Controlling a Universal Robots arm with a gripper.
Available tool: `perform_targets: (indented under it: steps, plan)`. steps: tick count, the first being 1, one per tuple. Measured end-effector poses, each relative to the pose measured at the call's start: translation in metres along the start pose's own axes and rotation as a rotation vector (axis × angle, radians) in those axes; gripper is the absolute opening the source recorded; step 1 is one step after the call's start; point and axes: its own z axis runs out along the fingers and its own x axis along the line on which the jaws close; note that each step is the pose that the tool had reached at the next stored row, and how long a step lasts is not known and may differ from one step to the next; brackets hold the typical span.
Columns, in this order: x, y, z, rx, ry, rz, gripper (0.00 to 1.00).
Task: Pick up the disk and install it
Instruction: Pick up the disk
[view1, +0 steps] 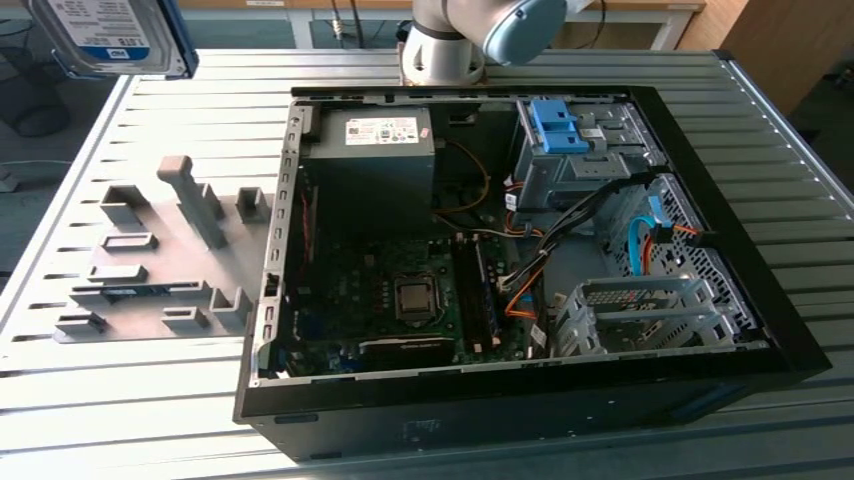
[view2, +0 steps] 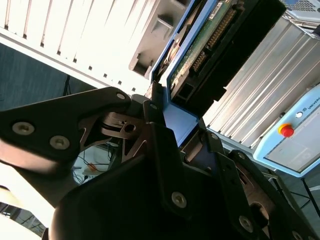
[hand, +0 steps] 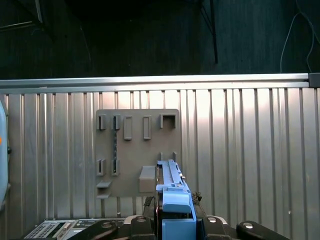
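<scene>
The disk (view1: 107, 35) hangs high above the table at the exterior view's far left, its white-and-blue label facing the camera. In the second wrist view my gripper (view2: 175, 125) is shut on the disk (view2: 210, 45), whose green circuit board and blue frame stick out past the black fingers (view2: 155, 115). The first wrist view looks down along the disk's blue frame (hand: 172, 195), clamped in the gripper (hand: 175, 222), over a grey holder plate (hand: 135, 150).
An open computer case (view1: 801, 340) lies on the slatted metal table (view1: 134, 400), with a blue bracket (view1: 554, 125) in its upper bay and a metal drive cage (view1: 647, 315) lower down. The grey holder plate (view1: 160, 260) sits beside the case. The arm's base (view1: 461, 40) stands behind.
</scene>
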Motion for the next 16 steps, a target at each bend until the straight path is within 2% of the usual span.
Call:
perform_targets:
  steps: [2,3,16]
  plan:
    - [-0.0002,-0.0048,-0.0001,0.0000,0.0000,0.000,0.37]
    - [-0.0005,-0.0125,-0.0002,0.0000,0.0000,0.000,0.37]
    - [-0.0017,-0.0414,-0.0005,-0.0005,0.0000,0.000,0.37]
